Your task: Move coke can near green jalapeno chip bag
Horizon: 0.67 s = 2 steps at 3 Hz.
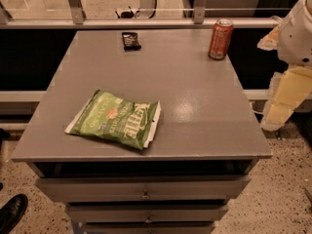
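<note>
The coke can [221, 39], red-orange with a silver top, stands upright at the far right corner of the grey table [195, 111]. The green jalapeno chip bag [116, 119] lies flat near the table's front left, with white lettering and white edges. The can and the bag are far apart, on a diagonal across the tabletop. My gripper [280, 104] hangs off the table's right side, pale yellow under the white arm [300, 28]. It sits below and to the right of the can and touches neither thing.
A small flat black wrapped bar [130, 40] lies at the table's far edge, left of centre. Drawers [146, 191] run under the tabletop at the front. A railing [146, 22] crosses behind the table. A black shoe [12, 212] is on the floor at bottom left.
</note>
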Motion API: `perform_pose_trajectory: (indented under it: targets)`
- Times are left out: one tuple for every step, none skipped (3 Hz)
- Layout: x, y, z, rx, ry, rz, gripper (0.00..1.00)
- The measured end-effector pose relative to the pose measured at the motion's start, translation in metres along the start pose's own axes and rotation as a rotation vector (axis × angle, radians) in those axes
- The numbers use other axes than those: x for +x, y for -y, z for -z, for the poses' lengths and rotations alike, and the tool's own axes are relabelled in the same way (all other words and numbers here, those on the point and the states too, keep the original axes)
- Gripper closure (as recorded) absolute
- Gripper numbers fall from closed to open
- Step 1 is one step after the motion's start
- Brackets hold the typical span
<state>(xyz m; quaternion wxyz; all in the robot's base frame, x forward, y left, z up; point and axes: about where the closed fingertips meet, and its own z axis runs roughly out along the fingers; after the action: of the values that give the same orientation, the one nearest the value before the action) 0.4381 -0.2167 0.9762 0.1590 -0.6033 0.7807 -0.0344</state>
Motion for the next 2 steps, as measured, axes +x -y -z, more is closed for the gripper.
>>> perform_pose_trajectory:
  targets:
    - [0.000, 0.000, 0.000, 0.000, 0.000, 0.000, 0.00]
    - [-0.008, 0.026, -0.012, 0.058, 0.081, 0.000, 0.00]
